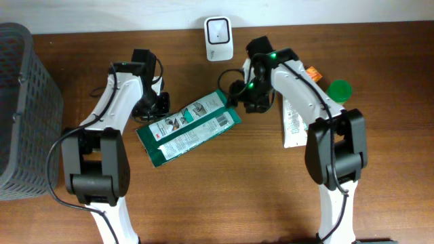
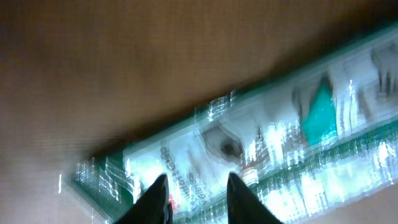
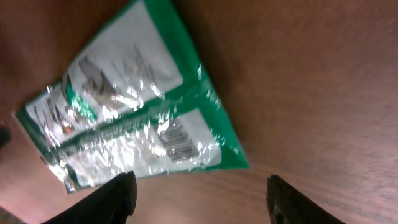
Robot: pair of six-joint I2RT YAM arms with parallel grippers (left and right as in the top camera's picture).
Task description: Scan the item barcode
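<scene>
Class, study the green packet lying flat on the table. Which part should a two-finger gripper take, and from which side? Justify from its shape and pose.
Take the green packet by the short end under the left gripper, coming down from above across that thin edge. It lies flat, so only edges offer a pinch; its barcode faces up near the other end, so likely stays uncovered.

You are looking straight down on the whole table (image 1: 237, 196) from overhead, while both wrist cameras are staring closely at the green packet (image 1: 190, 125).
</scene>
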